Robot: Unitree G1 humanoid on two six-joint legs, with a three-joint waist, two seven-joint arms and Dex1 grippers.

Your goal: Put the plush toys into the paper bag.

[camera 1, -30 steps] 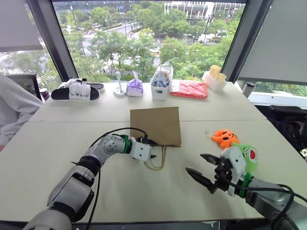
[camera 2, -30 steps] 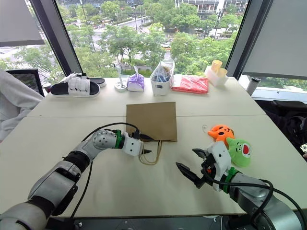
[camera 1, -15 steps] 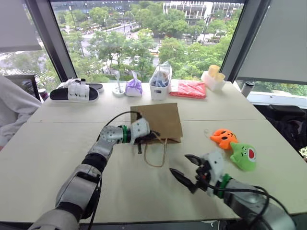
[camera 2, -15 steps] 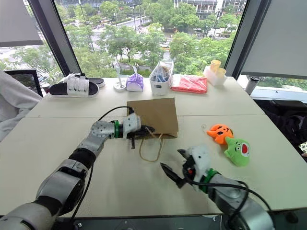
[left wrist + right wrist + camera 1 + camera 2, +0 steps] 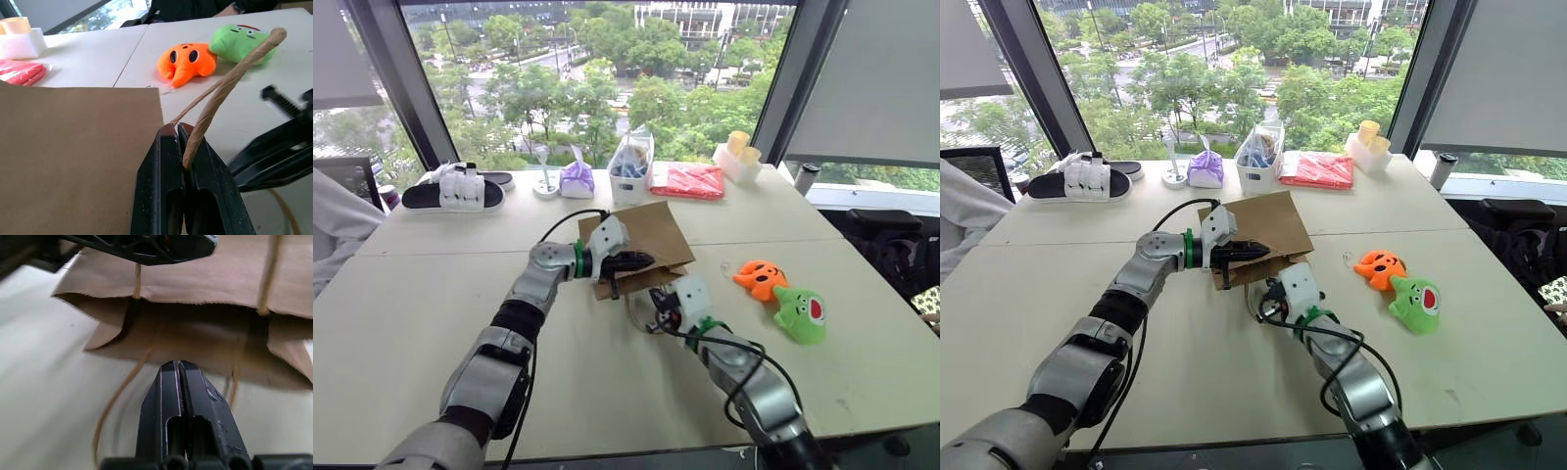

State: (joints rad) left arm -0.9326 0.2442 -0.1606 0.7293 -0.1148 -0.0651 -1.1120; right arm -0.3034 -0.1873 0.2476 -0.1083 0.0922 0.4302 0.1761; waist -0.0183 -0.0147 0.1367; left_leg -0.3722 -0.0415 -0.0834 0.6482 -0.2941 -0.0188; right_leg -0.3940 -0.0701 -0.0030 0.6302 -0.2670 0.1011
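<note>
Plain brown kraft paper bag (image 5: pixel 641 245) lying near the middle of the pale table (image 5: pixel 431 304), its mouth edge lifted off the surface and gaping slightly, thin twisted tan loop handles (image 5: pixel 230 81) at that edge. Upper handle pinched between the closed black fingers of the left gripper (image 5: pixel 182 147), which holds the mouth up. Right gripper (image 5: pixel 179 374) just in front of the bag's opening, low over the table, fingers pressed together with nothing visibly between them; lower handle looping loosely beside it. Both plush toys outside the bag, to its right and well apart from it: fist-sized orange soft toy with a dark pumpkin face (image 5: pixel 759 278), and just beyond it, touching or nearly so, the bright green one (image 5: pixel 801 312). Judged from this: bag only partly opened, no toy picked up, nothing loaded; all of the placing left to do. Open tabletop between bag and toys, free for the right arm to swing across; table's right edge past the green toy, with some margin. Behind the bag, along the window edge: black-and-white sandal (image 5: pixel 455 189), purple pouch (image 5: pixel 577 180), clear plastic bag of items (image 5: pixel 631 167), red packet (image 5: pixel 690 180).
</note>
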